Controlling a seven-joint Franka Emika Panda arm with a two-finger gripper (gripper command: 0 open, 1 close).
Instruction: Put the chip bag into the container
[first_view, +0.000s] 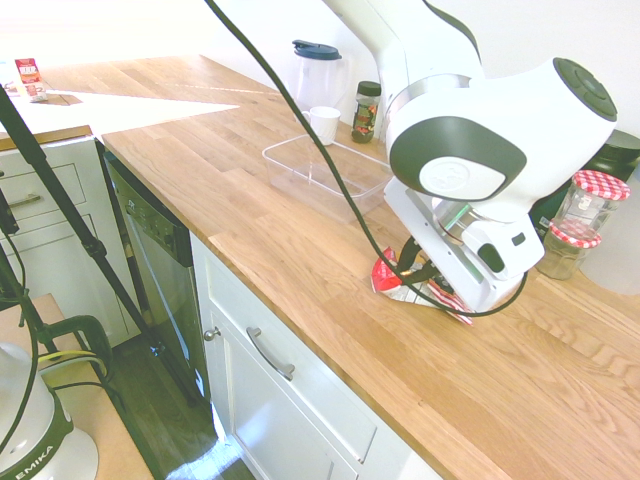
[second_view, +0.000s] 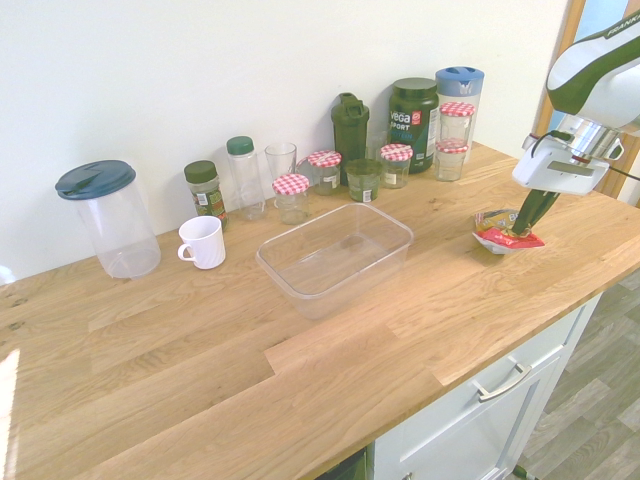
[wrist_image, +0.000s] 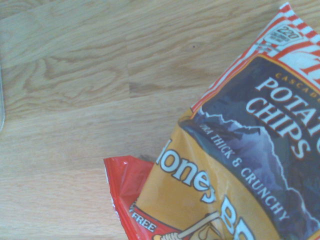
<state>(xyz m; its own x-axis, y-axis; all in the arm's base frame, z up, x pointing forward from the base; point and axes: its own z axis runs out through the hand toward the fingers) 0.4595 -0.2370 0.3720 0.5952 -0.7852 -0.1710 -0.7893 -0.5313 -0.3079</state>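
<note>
Showing legibly only in the wrist view, "CHIPS" is printed on the bag (wrist_image: 240, 150), seen at the counter (second_view: 200, 370) directly under the gripper (second_view: 532, 214). The gripper is pointed downward, slightly tilted, and clenched on the bag. Counted: one bag; one tub (second_view: 335, 262), apart from the gripper; one mug (second_view: 203, 243); five check-lidded jars (second_view: 292, 200).

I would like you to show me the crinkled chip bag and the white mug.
Crinkled red and yellow chip bag (wrist_image: 200, 175): wrist view, on its yellow front panel.
White ceramic-looking mug (second_view: 207, 243): second exterior view, on its outer side.
</note>
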